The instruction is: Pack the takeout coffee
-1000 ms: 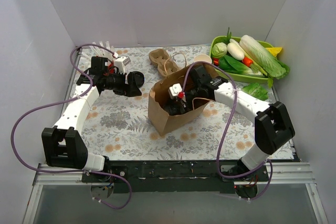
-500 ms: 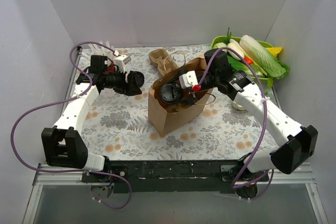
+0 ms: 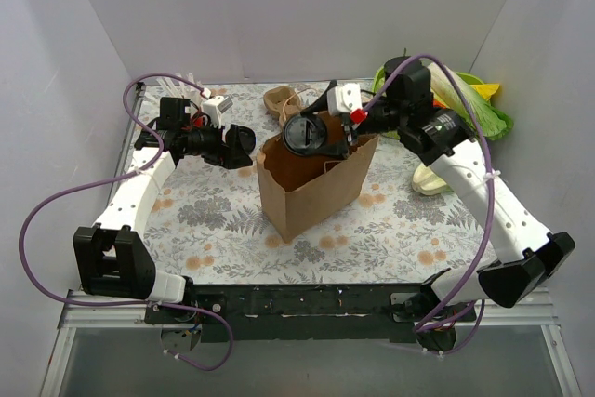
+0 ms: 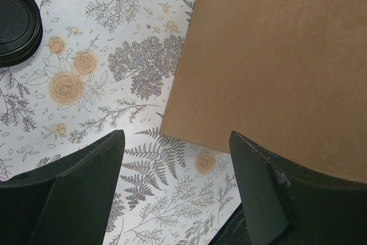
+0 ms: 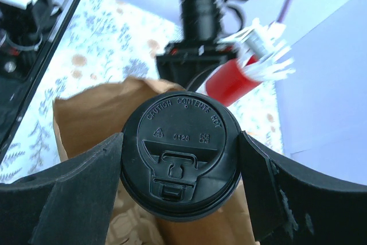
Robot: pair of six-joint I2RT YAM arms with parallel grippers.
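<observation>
Over bag point(image 3: 311, 188), high-reaching right claw point(image 5: 179, 179) clamps cup point(image 5: 180, 142), seemingly sideways.

The brown paper bag point(image 3: 311, 188) stands mid-table, the takeout coffee point(image 3: 304, 134) over its mouth; the table point(image 3: 214, 230) lies open in front.

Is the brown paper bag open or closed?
Open. The brown paper bag stands upright with its mouth spread wide, and the top view looks down onto its inside walls.
</observation>
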